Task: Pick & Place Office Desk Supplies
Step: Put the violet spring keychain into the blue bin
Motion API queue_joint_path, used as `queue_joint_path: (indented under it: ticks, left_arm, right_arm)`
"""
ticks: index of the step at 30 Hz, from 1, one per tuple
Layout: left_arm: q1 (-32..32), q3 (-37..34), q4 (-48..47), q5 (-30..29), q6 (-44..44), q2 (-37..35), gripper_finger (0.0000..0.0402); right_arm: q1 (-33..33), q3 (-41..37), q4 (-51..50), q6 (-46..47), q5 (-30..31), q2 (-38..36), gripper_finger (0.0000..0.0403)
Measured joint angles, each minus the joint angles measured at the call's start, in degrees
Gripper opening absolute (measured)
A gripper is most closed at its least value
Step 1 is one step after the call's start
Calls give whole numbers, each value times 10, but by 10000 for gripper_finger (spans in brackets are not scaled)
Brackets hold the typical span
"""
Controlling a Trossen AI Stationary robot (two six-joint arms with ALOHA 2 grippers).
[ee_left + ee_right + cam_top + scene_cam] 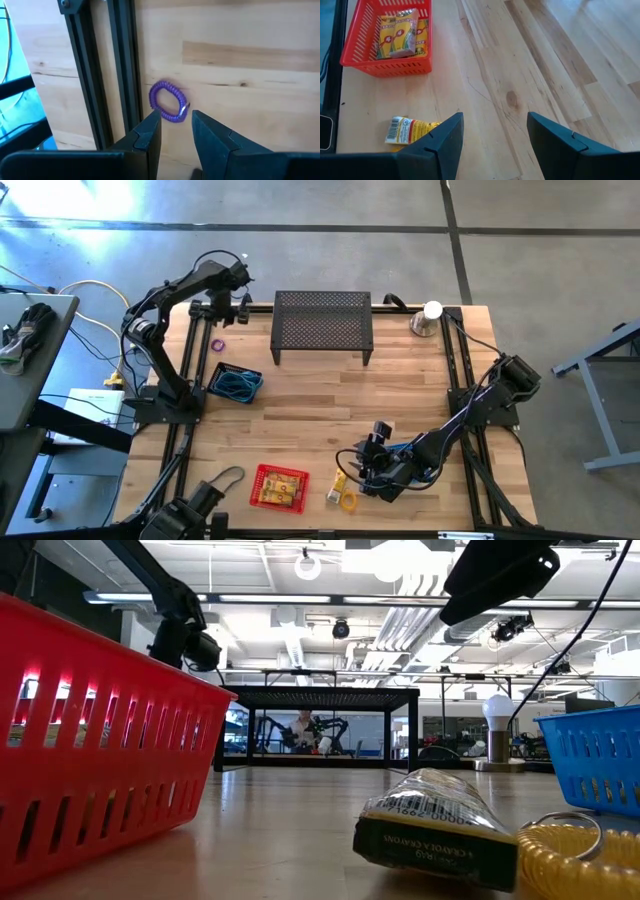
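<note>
A small purple coil ring (169, 102) lies flat on the wood by the left black rail (217, 345). My left gripper (175, 120) is open and stands just short of it without touching, at the far left of the table (232, 305). My right gripper (495, 132) is open over bare wood near the table's near edge (368, 452). A yellow packet (410, 130) lies flat beside it (338, 486), with a yellow coil ring (575, 858) next to the packet (348, 502). More yellow packets lie in a red basket (355, 55).
A black basket (218, 387) at the left holds teal and dark bands. The red basket (262, 498) sits at the near edge. A black mesh stand (322, 325) and a silver cone with a white ball (428, 318) stand at the far edge. Bare wood lies mid-table.
</note>
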Motion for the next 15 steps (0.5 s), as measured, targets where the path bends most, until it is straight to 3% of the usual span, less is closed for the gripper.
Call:
queue_joint_path:
  ticks: [9, 15]
  left_arm:
    - [0, 0, -10, 21, -30, 0, 101]
    - [0, -3, -10, 21, -42, 0, 101]
  right_arm:
    - [-3, 0, 0, -3, -4, 0, 208]
    - [-23, 0, 4, -7, -45, 0, 208]
